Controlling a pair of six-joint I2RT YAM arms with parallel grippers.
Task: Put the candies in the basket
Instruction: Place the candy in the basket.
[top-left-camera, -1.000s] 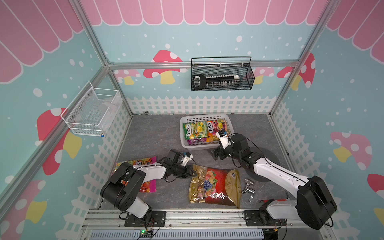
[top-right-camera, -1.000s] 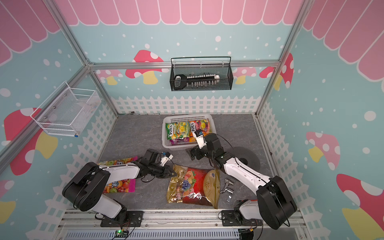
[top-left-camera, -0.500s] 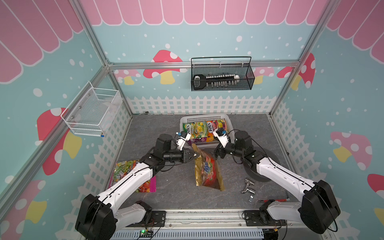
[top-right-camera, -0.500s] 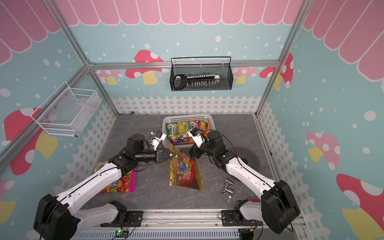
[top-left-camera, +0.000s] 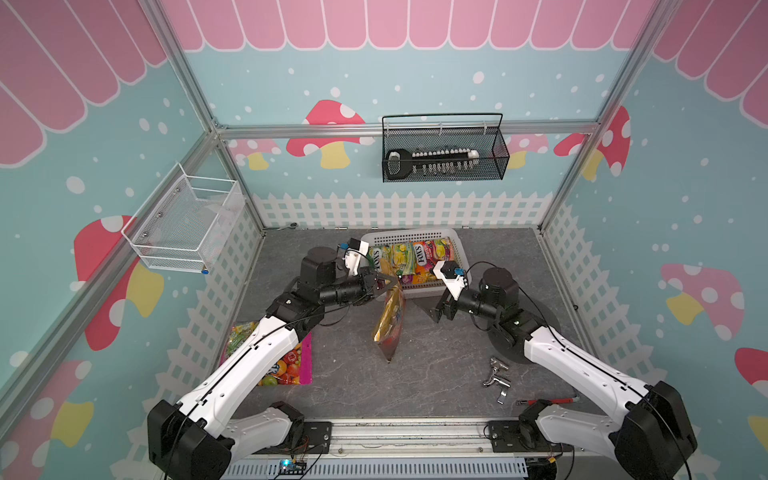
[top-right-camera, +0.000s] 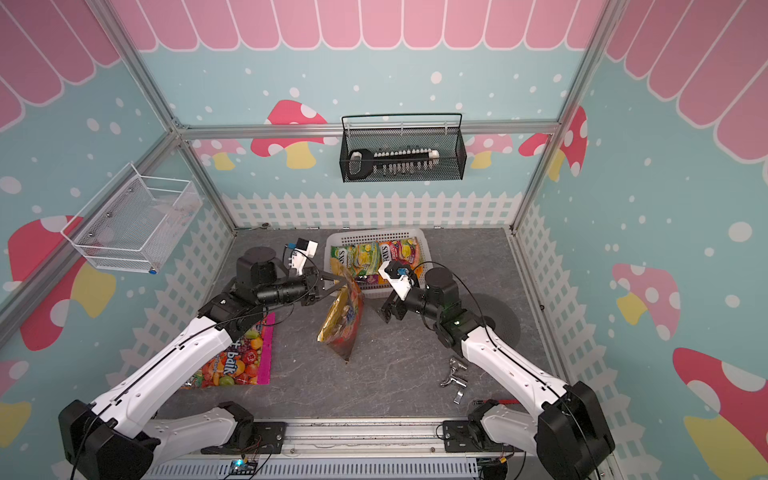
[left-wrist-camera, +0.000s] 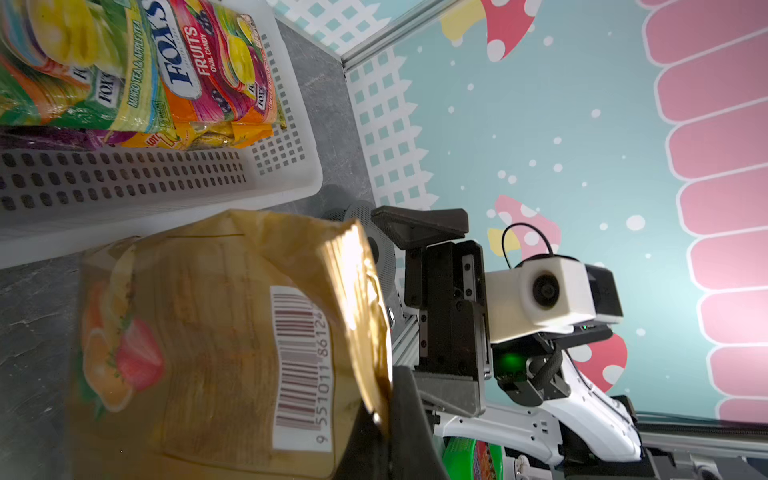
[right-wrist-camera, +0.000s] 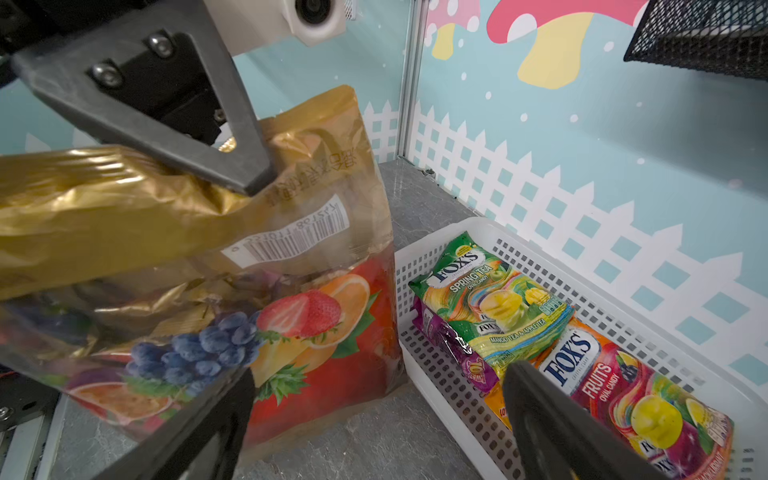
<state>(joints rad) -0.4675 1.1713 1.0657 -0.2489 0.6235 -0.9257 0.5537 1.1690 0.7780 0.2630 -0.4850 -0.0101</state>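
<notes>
My left gripper (top-left-camera: 394, 281) pinches the top edge of the red-gold fruit bag (top-left-camera: 390, 328), which stands upright just before the white basket (top-left-camera: 409, 232). My right gripper (top-left-camera: 444, 308) is wide open and empty. My forearm (top-left-camera: 257, 353) half-hides the pink-edged bag (top-left-camera: 291, 365) on the grey worktop (top-left-camera: 436, 365).

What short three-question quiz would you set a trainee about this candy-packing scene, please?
1. True or false: the left gripper is shut on the red-gold fruit-printed bag.
2. Where does the pink-edged multicoloured bag lie? A: in the white basket. B: on the grey table. C: in the black wire basket.
3. Fill in: the right gripper stands ___, holding nothing.

Key: 1 true; 2 B; 3 open.
</notes>
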